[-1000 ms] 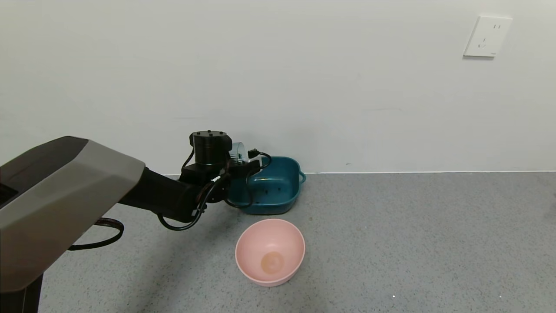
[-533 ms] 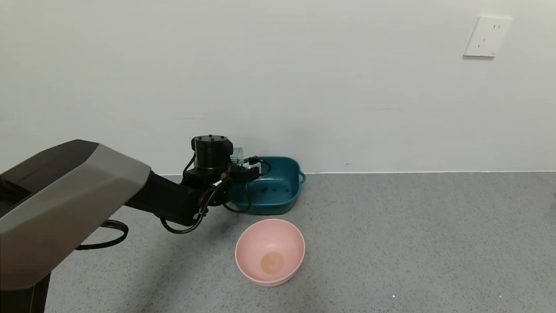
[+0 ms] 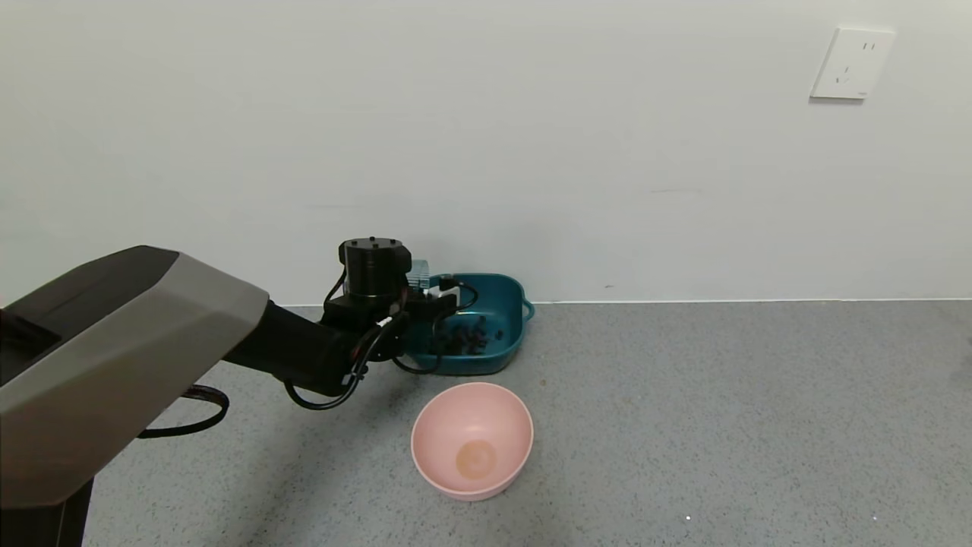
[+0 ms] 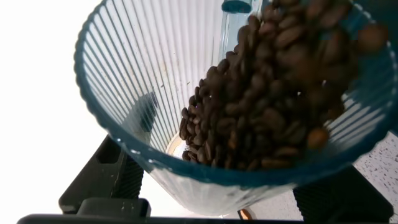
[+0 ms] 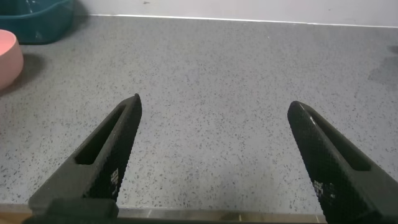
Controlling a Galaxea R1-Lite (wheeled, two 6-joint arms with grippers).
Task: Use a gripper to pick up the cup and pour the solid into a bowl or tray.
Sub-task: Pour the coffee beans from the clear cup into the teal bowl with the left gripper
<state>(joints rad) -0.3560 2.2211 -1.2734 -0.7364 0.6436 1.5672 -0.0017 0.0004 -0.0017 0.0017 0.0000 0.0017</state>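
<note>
My left gripper point(image 3: 427, 293) is shut on the cup point(image 3: 418, 270) and holds it tipped over the left side of the dark teal basin point(image 3: 507, 300) by the wall. In the head view the black hand hides most of the cup. In the left wrist view the ribbed translucent cup point(image 4: 155, 93) fills the frame, and the brown pellets point(image 4: 273, 99) slide towards its rim. Black fingers point(image 4: 102, 180) press on its sides. A pile of pellets point(image 3: 465, 342) lies in the basin. My right gripper point(image 5: 214, 104) is open and empty over bare floor.
A round pale pink bowl point(image 3: 471, 439) stands empty on the grey speckled floor in front of the basin. The white wall runs right behind the basin, with a socket plate point(image 3: 852, 64) high on the right. The right wrist view shows the pink bowl point(image 5: 6, 59) and basin point(image 5: 37, 22) far off.
My left gripper has tipped the cup lower over the basin. The basin held only a few pellets before and now holds a dark pile.
</note>
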